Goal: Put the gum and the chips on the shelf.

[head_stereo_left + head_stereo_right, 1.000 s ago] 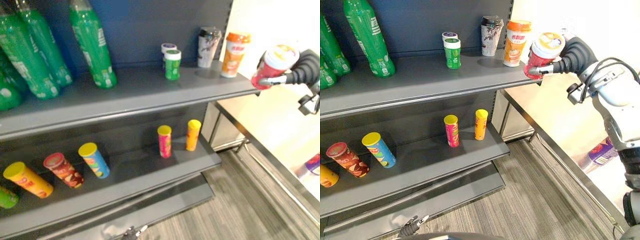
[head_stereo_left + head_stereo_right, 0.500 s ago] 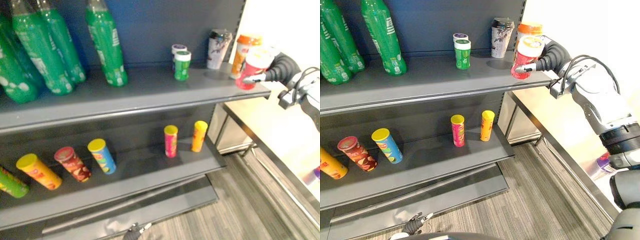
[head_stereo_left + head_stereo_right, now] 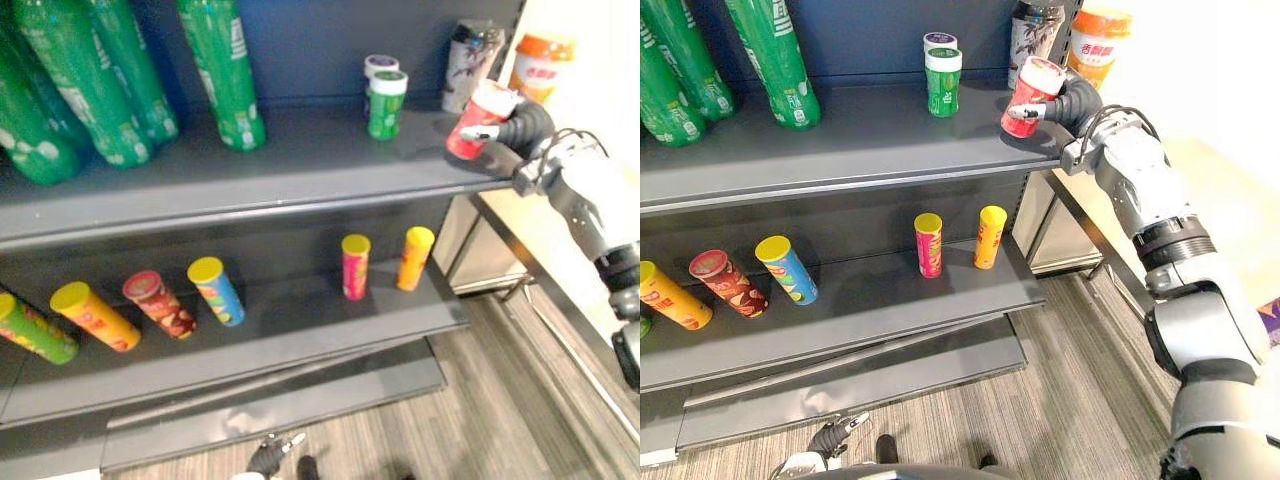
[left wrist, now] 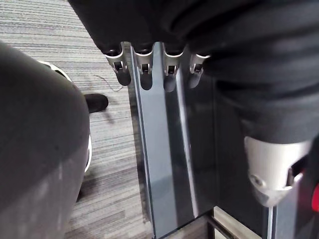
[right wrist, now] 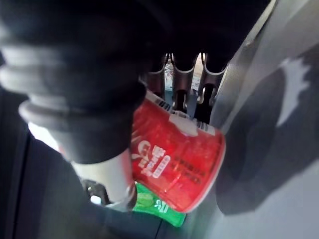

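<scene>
**Cup now over the top shelf**

Half a second ago the red cup [image 3: 1030,96] was at the shelf's right edge. Now the right hand [image 3: 1068,100] holds it tilted over the top shelf [image 3: 840,150], right of the green jar [image 3: 942,80]. The right wrist view shows fingers and thumb curled round the cup, with the jar behind it. Whether its base touches the shelf is unclear. The left hand [image 4: 149,69] hangs low over the floor [image 4: 50,30], fingers straight.

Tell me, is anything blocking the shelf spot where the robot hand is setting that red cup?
Nothing visible does. The right robot hand holds the red cup tilted over a bare patch of the top shelf; the dark cup and orange cup stand behind it, a small green bottle to its left.
</scene>
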You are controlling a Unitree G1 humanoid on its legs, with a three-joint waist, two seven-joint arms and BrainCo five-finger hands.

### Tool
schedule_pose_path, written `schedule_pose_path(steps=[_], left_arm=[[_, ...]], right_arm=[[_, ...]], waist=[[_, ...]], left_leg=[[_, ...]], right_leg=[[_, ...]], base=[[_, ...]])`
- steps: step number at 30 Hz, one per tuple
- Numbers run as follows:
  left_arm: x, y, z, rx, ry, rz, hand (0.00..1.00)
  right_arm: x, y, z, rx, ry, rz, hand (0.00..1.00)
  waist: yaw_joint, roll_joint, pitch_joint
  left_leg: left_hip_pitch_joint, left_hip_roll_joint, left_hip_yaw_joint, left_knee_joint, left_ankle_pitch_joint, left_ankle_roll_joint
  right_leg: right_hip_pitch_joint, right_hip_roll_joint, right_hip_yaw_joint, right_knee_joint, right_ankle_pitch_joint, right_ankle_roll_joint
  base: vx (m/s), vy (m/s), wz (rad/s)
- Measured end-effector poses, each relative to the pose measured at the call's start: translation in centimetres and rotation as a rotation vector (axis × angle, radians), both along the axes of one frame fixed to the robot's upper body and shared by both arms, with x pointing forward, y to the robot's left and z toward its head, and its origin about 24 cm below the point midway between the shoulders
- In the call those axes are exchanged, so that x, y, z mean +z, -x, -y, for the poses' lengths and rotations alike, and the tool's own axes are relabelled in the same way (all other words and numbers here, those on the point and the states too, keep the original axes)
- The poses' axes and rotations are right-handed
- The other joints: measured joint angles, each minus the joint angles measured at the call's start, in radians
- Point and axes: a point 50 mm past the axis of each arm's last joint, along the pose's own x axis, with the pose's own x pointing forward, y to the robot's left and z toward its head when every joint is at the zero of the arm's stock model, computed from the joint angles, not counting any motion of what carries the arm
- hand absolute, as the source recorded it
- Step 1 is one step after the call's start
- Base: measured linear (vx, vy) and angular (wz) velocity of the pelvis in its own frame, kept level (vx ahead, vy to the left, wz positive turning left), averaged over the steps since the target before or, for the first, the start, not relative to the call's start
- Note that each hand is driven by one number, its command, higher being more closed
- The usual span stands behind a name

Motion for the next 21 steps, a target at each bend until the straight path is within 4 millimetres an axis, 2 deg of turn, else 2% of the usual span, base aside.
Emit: schedule_pose_path(steps=[6, 7, 16, 21], left_arm=[[0.1, -0.4, 0.0, -0.002, -0.001, 0.012, 0.0], [0.1, -0.5, 0.1, -0.003, -0.002, 0.017, 0.0], [0.4, -1.7, 0.3, -0.02, -0.015, 0.042, 0.0], [0.4, -1.8, 0.3, -0.031, -0.017, 0.044, 0.0]], right_arm=[[0.2, -1.0, -1.8, 0.011, -0.028, -0.003, 1.0], [0.9, -1.0, -1.9, 0.011, -0.035, 0.017, 1.0], [2.7, -1.2, -1.8, -0.038, -0.032, 0.065, 1.0], [2.7, -1.6, -1.9, -0.06, -0.031, 0.065, 1.0]], waist=[[0.005, 0.004, 0.018], [0.005, 0.006, 0.026], [0.02, 0.012, 0.073], [0.022, 0.01, 0.075]], left_leg=[[-0.004, 0.01, -0.005, 0.0, 0.003, -0.002], [-0.004, 0.011, -0.006, 0.0, 0.005, -0.003], [-0.006, 0.023, -0.006, 0.0, 0.008, -0.01], [-0.006, 0.03, -0.007, 0.0, 0.006, -0.017]], right_leg=[[0.0, 0.01, -0.005, -0.001, 0.002, -0.003], [-0.001, 0.011, -0.005, -0.001, 0.002, -0.003], [-0.01, 0.018, -0.004, 0.015, -0.004, -0.013], [-0.012, 0.022, -0.005, 0.016, -0.008, -0.017]], base=[[0.05, -0.023, 0.01], [0.0, 0.0, 0.0], [0.0, 0.0, 0.0], [0.0, 0.0, 0.0]])
